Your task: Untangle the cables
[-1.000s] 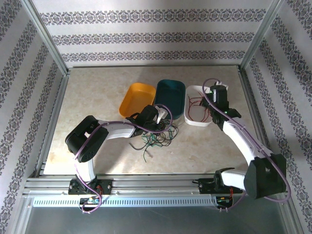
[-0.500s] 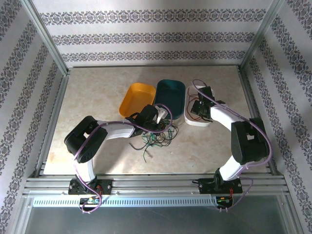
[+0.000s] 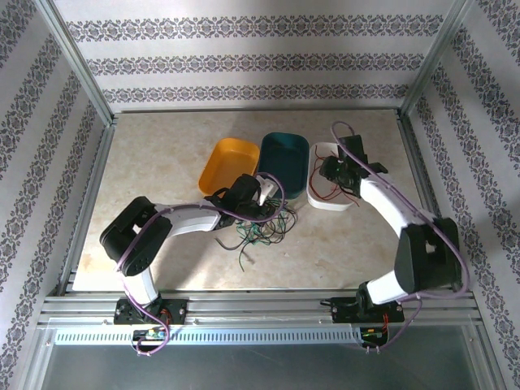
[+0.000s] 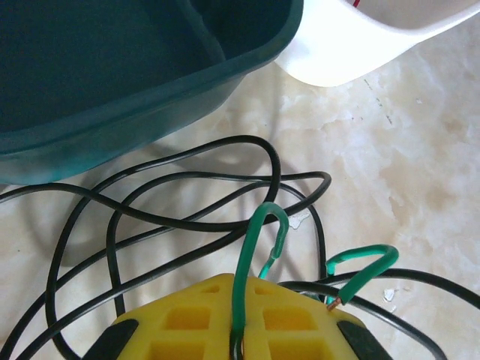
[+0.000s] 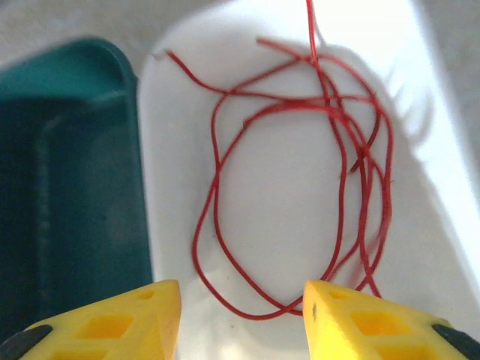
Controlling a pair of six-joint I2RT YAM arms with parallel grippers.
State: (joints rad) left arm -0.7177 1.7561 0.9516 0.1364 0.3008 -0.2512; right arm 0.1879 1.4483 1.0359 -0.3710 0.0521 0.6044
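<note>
Right gripper (image 5: 241, 315) jaws just spread above white tray (image 5: 172, 225) — red cables (image 5: 215, 157) lie released inside; left gripper (image 4: 238, 330) pinches a green cable (image 4: 251, 247).

Three trays stand on the desk (image 3: 154, 162), one orange (image 3: 227, 164), one teal (image 3: 286, 158) and one white (image 3: 329, 206), with two arms, left (image 3: 183, 218) and right (image 3: 398, 213), one heap of red cables (image 3: 329, 188) and one tangle of black and green cables (image 3: 260, 230), its strands too entwined to count.

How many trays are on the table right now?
3: the orange tray on the left, the teal tray in the middle, the white tray on the right. None appears hidden.
</note>
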